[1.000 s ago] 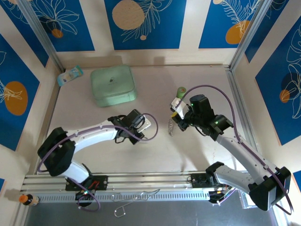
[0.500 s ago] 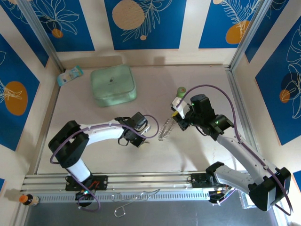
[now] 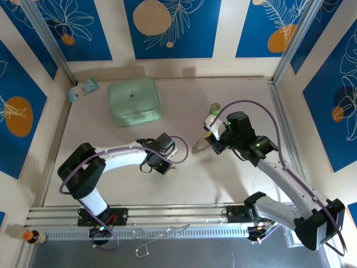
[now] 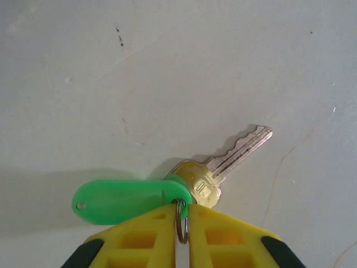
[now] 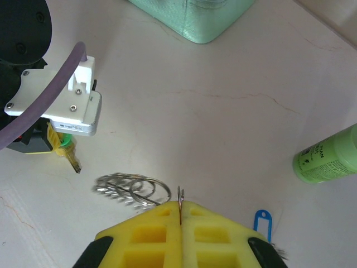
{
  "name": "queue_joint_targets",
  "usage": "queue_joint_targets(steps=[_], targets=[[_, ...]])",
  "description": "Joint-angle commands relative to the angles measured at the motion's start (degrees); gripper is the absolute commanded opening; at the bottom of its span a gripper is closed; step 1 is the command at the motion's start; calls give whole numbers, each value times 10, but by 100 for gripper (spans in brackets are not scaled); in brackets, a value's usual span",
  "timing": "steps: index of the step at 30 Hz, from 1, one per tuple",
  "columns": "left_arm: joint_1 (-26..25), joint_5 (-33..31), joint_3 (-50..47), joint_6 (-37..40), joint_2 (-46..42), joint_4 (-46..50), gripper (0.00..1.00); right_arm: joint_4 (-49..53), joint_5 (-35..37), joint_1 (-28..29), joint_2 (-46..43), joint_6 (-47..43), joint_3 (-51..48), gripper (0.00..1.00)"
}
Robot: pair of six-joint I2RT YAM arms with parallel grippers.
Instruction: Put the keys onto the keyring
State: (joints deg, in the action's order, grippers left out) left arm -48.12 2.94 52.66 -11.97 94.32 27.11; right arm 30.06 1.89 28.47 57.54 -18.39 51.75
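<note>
The green key (image 4: 128, 200) has a green plastic tag and a brass-and-silver shaft (image 4: 237, 153), and it lies flat on the table. My left gripper (image 4: 182, 223) is slightly open around the small split ring that joins tag and key. My right gripper (image 5: 180, 209) is shut on the keyring (image 5: 131, 188), a silvery bunch of linked loops hanging left of the yellow fingers (image 5: 145, 229). From above, the keyring (image 3: 198, 146) hangs between the right gripper (image 3: 209, 142) and the left gripper (image 3: 166, 160). The blue key's tag (image 5: 261, 220) lies on the table just right of my right gripper.
A mint-green square case (image 3: 134, 100) sits at the back left, with a small packet (image 3: 83, 89) beside the left wall. An upright green cylinder (image 3: 215, 107) stands just behind the right gripper. Metal rails run along the near and right edges.
The keyring has swung from hanging straight down to tilting left, towards the left gripper. The left arm drew its elbow in and its gripper dropped slightly towards the table.
</note>
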Motion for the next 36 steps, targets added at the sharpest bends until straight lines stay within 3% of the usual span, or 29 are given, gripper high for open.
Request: queue_joint_targets(steps=[1, 28, 36], targets=[[-2, -7, 16, -4, -6, 18, 14, -7, -10, -3, -11, 9, 16, 0], [-1, -7, 23, 1, -1, 23, 13, -4, -10, -7, -16, 11, 16, 0], [-2, -15, 26, 6, -9, 31, 0, -3, -9, -7, -17, 11, 16, 0]])
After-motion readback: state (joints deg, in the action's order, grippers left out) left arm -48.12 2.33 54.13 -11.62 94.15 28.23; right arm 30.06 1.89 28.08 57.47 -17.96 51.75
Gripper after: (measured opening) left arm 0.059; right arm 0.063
